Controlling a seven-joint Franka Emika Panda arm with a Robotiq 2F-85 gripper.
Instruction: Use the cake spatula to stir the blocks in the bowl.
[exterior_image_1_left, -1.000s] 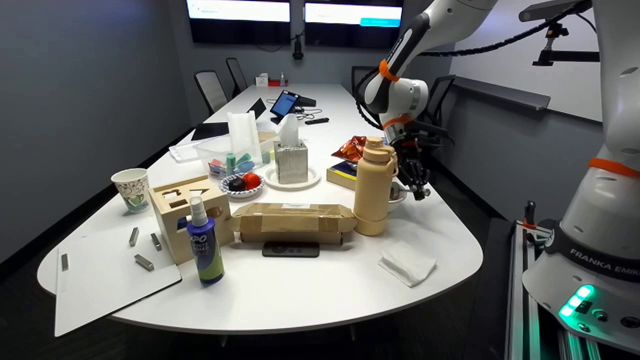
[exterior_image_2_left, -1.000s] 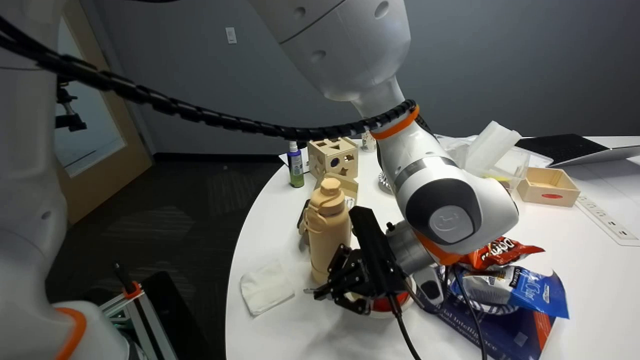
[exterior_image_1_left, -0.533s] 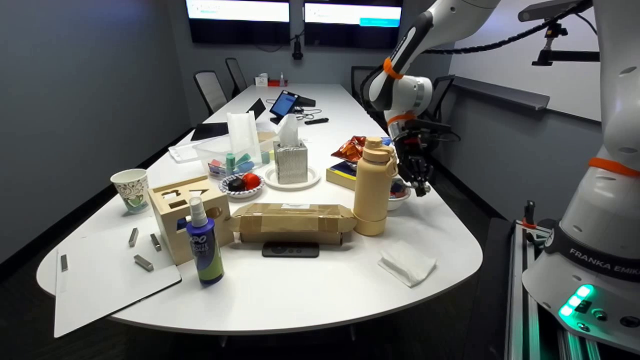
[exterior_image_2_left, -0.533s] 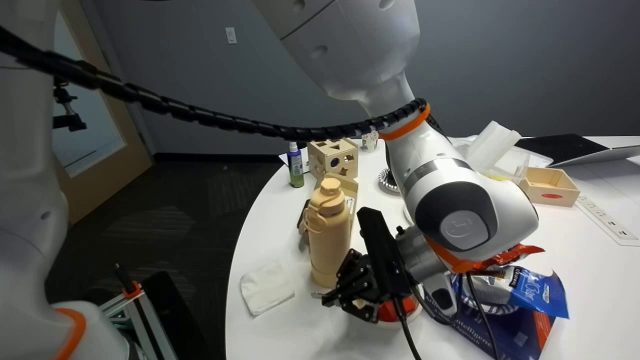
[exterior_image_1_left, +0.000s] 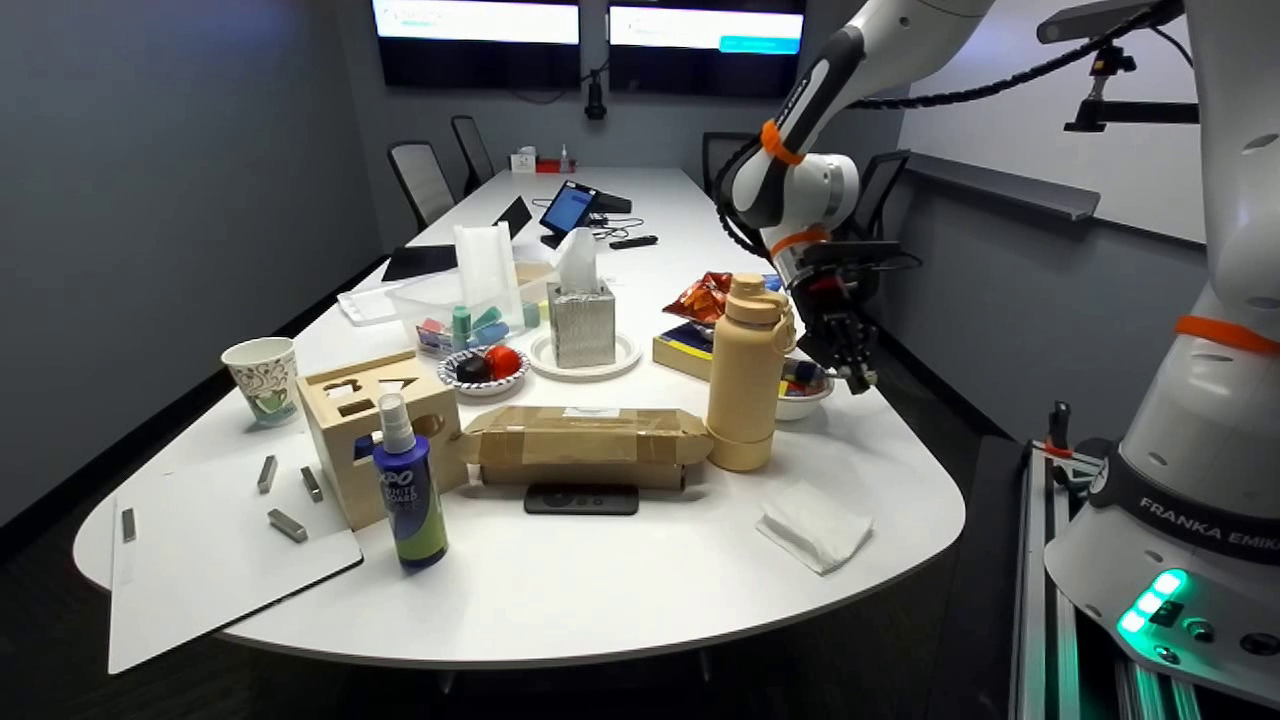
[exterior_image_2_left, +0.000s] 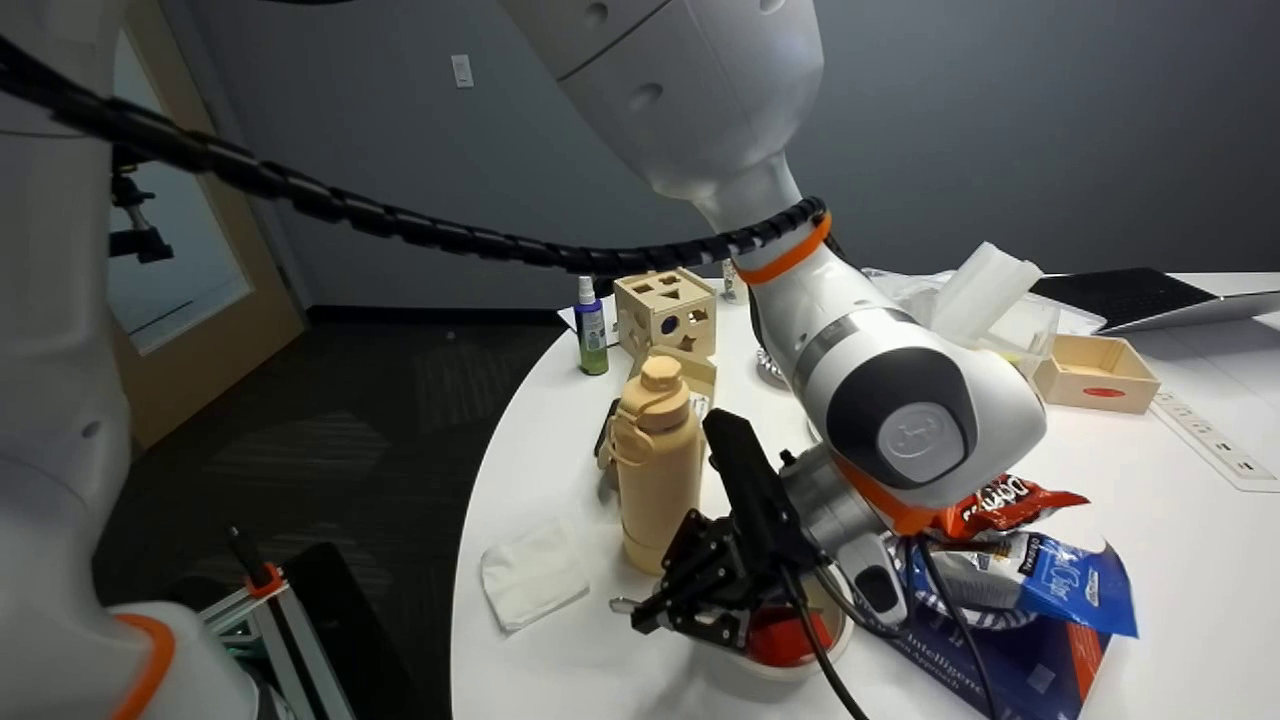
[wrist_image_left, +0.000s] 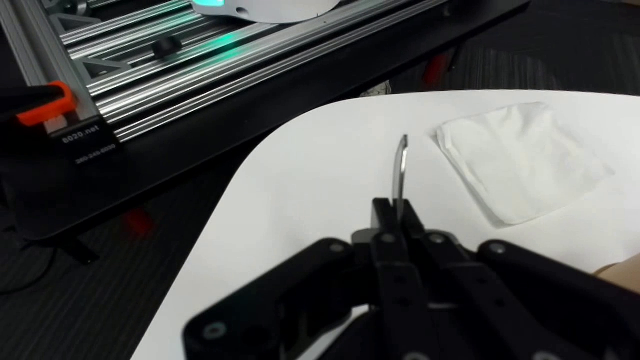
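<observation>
One-second drift | bowl (exterior_image_1_left: 803, 408), just beside pincer (wrist_image_left: 397, 211), sits farther from bottle (exterior_image_1_left: 745, 390) | pincer clamped on spatula (wrist_image_left: 400, 169) | stirring probably shoves bowl, so blocks (exterior_image_2_left: 775, 640) may mix poorly

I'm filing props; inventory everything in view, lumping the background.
Bowl: 1, white, by bottle
Blocks: uncountable, partly red, in bowl
Spatula: 1, silver, in gripper
Bottle: 1, tan, by carton
Carton: 1, brown, by black remote
Napkin: 1, white, near bottle
Sprayer: 1, blue-green, by cube
Cube: 1, tan, by cup
Cup: 1, white, by cube
Bars: 4, grey, on white board
Small bowl: 1, patterned, by white plate
Tissue box: 1, silver, on plate
Bin: 1, clear, by tan tray
Bits: several, multicoloured, in bin, small bowl
Bags: 2, red, blue, at blue book
Chairs, screens, electronics: several, mixed, background
Arm: 1, white, over white table
Gripper: 1, black, holding spatula
</observation>
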